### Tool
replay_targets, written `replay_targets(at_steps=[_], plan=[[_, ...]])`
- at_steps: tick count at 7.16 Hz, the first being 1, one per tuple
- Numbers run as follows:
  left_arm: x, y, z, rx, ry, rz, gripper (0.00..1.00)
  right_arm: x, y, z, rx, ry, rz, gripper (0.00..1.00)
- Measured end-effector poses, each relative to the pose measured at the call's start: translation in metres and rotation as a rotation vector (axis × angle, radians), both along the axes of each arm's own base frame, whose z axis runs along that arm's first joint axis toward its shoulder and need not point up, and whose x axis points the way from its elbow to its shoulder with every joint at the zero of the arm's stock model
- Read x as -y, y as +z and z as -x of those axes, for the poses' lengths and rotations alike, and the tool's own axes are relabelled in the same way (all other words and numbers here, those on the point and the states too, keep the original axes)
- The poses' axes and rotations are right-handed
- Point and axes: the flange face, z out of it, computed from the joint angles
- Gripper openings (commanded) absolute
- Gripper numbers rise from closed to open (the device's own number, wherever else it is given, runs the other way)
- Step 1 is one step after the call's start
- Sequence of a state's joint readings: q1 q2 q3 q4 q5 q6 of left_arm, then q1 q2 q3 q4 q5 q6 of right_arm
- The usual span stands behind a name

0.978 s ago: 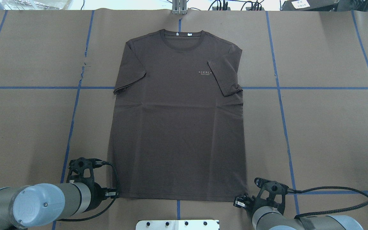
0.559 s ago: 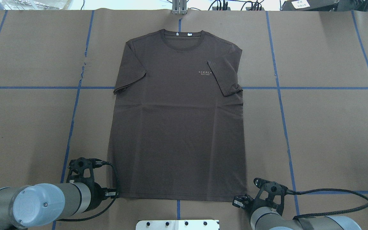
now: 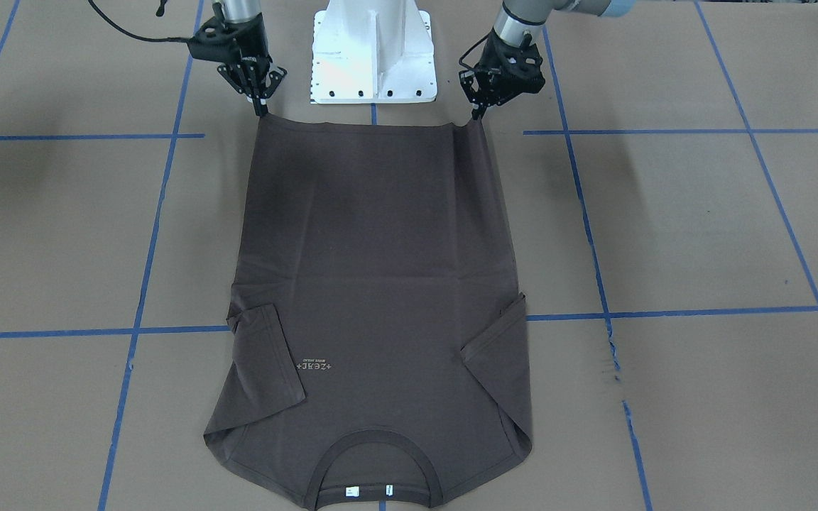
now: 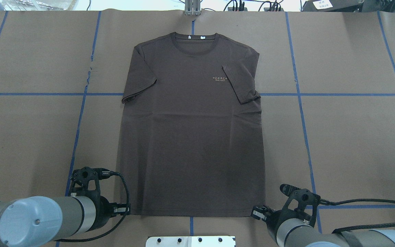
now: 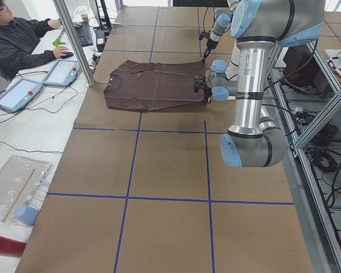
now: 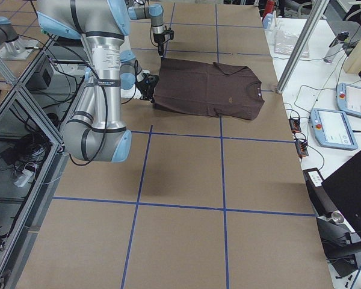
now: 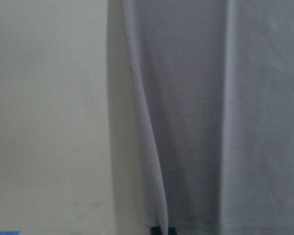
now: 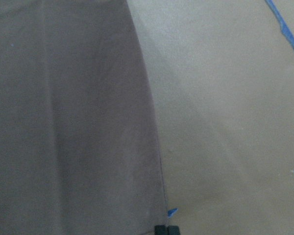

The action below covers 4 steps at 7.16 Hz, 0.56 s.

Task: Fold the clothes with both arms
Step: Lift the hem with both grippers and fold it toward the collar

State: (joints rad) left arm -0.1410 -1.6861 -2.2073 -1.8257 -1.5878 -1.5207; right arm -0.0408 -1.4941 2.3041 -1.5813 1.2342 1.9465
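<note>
The dark brown T-shirt (image 4: 192,137) lies flat and face up on the brown paper table, collar (image 4: 193,43) at the far side and hem toward me. Its right sleeve is folded in over the chest beside the pale logo (image 4: 220,78). My left gripper (image 4: 128,210) is shut on the hem's left corner, which also shows in the front view (image 3: 478,119). My right gripper (image 4: 256,212) is shut on the hem's right corner (image 3: 261,108). Both corners are drawn up into small points. Each wrist view shows closed fingertips (image 7: 159,230) (image 8: 166,229) on the cloth edge.
The white base pedestal (image 3: 373,50) stands between the arms just behind the hem. Blue tape lines (image 4: 300,103) grid the paper. An operator (image 5: 17,40) sits at the far table end with control pendants (image 5: 20,94) and a metal post (image 5: 74,40).
The right wrist and the left arm have both risen slightly. The shirt's hem corners are pulled a little; the shirt otherwise lies as before.
</note>
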Motion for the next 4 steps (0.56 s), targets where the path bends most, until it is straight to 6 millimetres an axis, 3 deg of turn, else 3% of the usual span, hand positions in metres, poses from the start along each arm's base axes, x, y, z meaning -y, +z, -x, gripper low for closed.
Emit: replay_targets(at_steps=[2,3,4], plan=[[-0.014,-0.093,0.065,-0.020,0.045,0.037,0.00,-0.007,-0.061,-0.075,0.027,-0.053,0.042,0.00],[-0.017,-0.126,0.098,-0.032,0.073,0.063,0.00,-0.004,-0.081,-0.105,0.032,-0.069,0.068,0.00],[-0.010,-0.143,0.118,-0.038,0.090,0.069,0.00,0.006,-0.092,-0.123,0.039,-0.067,0.091,0.00]])
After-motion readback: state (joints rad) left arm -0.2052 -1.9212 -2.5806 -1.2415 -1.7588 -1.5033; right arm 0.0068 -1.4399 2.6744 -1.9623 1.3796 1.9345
